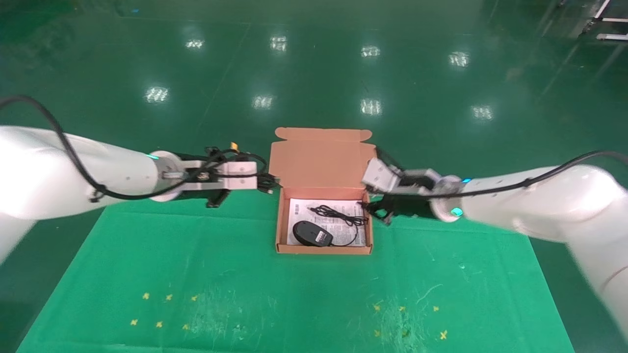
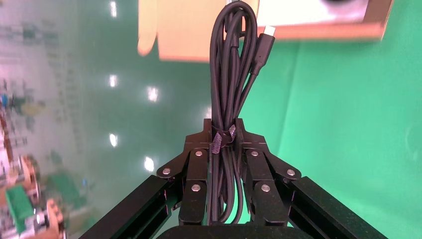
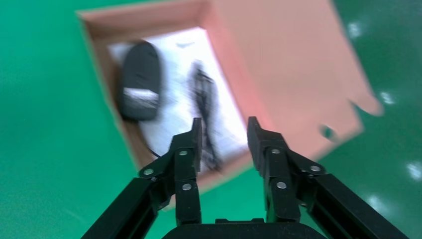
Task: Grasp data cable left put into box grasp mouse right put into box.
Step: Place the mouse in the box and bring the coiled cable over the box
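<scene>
The salmon-orange box (image 1: 279,223) lies open on the green mat, its lid (image 1: 321,159) standing up behind. The black mouse (image 1: 311,233) rests on the white printed sheet inside, its thin cord (image 1: 341,215) coiled beside it. My left gripper (image 1: 265,182) hovers just left of the box's back left corner, shut on the data cable (image 1: 274,185). In the left wrist view the looped black bundle (image 2: 231,74) with its silver plug sticks out past the gripper (image 2: 224,130). My right gripper (image 1: 379,211) is open and empty by the box's right wall. The right wrist view shows the gripper (image 3: 224,132) near the coiled cord.
The green mat (image 1: 196,274) covers the table, with small yellow cross marks (image 1: 162,309) near the front left and front right (image 1: 407,318). A glossy green floor (image 1: 314,63) lies beyond the table's far edge.
</scene>
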